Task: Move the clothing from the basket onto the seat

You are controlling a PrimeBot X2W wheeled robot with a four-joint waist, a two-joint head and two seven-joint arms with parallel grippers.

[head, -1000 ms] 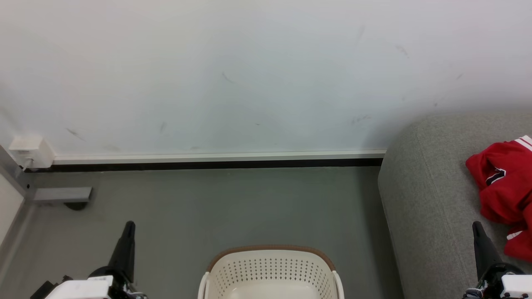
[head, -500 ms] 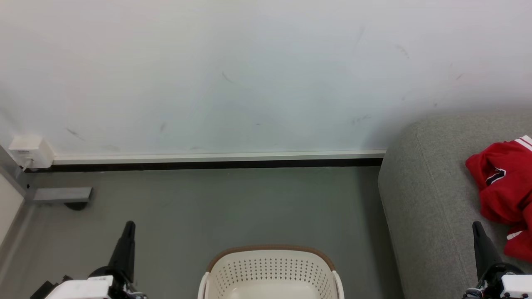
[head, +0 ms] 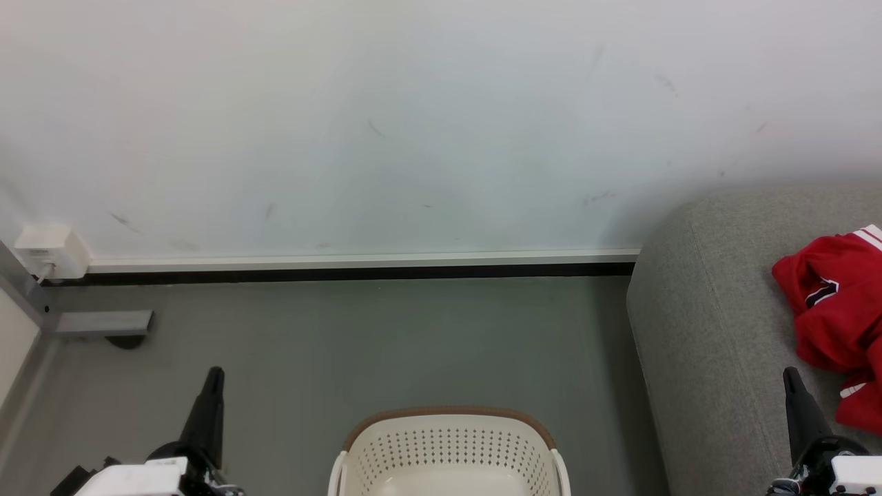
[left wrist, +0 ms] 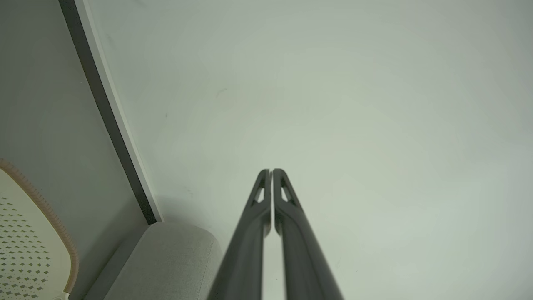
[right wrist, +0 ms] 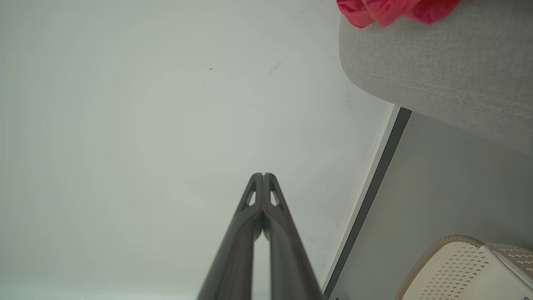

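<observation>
The red clothing (head: pixel 837 324) with white stripes lies crumpled on the grey seat (head: pixel 710 331) at the right; a corner of the clothing (right wrist: pixel 395 10) shows on the seat (right wrist: pixel 437 83) in the right wrist view. The cream basket (head: pixel 448 451) with its brown rim stands on the floor at the bottom centre, and the part of its inside that I see holds nothing. My left gripper (head: pixel 215 373) is shut, left of the basket, holding nothing. My right gripper (head: pixel 790 373) is shut in front of the seat, just left of the clothing. Both point at the wall (left wrist: pixel 271 171) (right wrist: pixel 263 175).
A white wall (head: pixel 413 124) with a pale skirting board (head: pixel 358 262) stands close ahead. A small white box (head: pixel 48 249) sits low on the wall at the left, above a grey metal bracket (head: pixel 103 322). Grey floor (head: pixel 386 344) lies between wall, basket and seat.
</observation>
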